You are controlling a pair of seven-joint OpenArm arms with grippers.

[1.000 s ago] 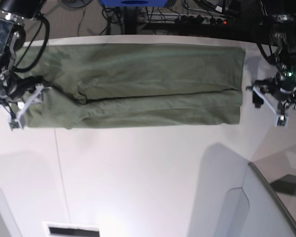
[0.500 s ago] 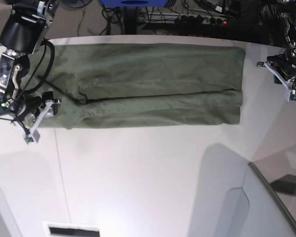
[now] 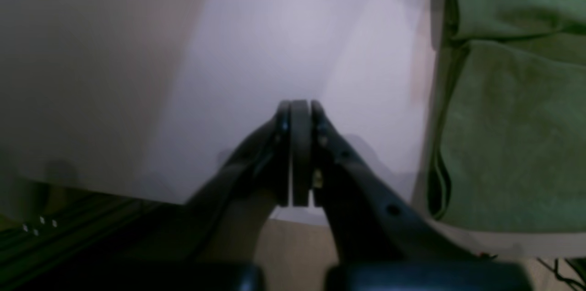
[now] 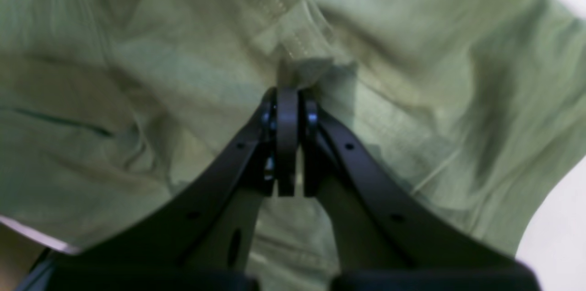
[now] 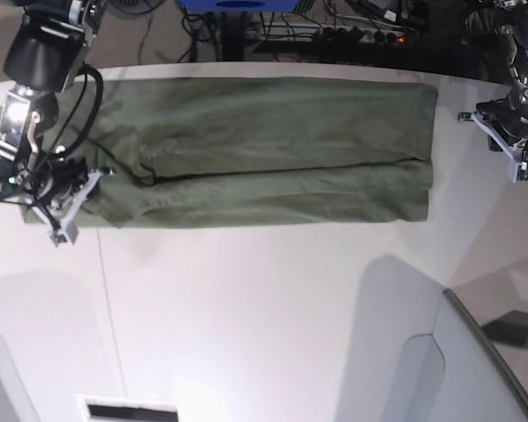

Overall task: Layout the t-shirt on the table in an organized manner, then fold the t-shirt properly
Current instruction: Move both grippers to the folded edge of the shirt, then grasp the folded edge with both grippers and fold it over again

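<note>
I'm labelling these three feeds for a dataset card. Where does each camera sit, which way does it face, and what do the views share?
Base: overhead, looking down on the table and t-shirt; both arms show at the sides.
Left wrist: on the left arm, looking past the shut left pincer at bare table with the shirt's edge beside it.
Right wrist: on the right arm, looking past the right pincer, shut on the t-shirt.
Shared: all three show the t-shirt; base also shows both pincers.

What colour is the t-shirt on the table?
Plain olive green, no pattern. The t-shirt shows best in the base view, spread across the white table.
</note>
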